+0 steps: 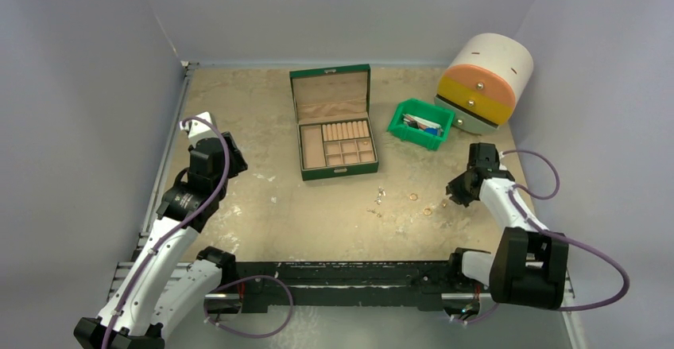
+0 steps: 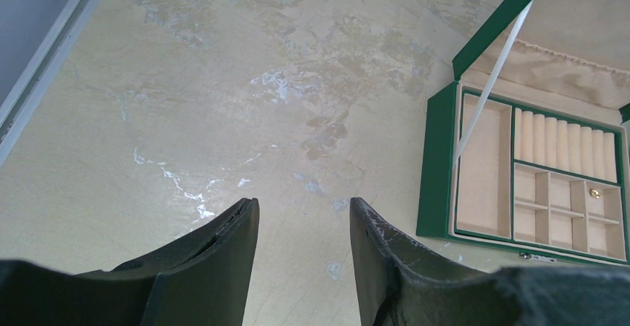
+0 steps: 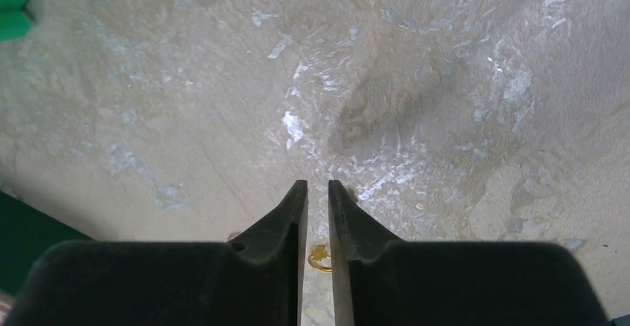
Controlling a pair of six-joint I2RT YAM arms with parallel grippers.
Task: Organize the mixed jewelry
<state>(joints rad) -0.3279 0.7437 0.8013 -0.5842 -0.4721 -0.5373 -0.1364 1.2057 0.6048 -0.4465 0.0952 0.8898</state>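
Several tiny jewelry pieces lie scattered on the table: a silvery trinket [image 1: 380,195], a copper ring [image 1: 413,197] and another ring [image 1: 428,211]. The open green jewelry box [image 1: 306,170] with tan compartments stands behind them and also shows in the left wrist view [image 2: 438,170]. One small gold piece [image 2: 594,191] sits in one of its small compartments. My right gripper [image 1: 459,192] hovers just right of the pieces, jaws a narrow gap apart and empty. A gold ring [image 3: 319,259] lies on the table, seen through that gap [image 3: 316,186]. My left gripper [image 2: 303,207] is open and empty, left of the box.
A green plastic bin [image 1: 420,122] with items stands right of the box; its corner shows in the right wrist view [image 3: 15,7]. A white, orange and yellow drawer unit [image 1: 485,83] stands at the back right. Grey walls enclose the table.
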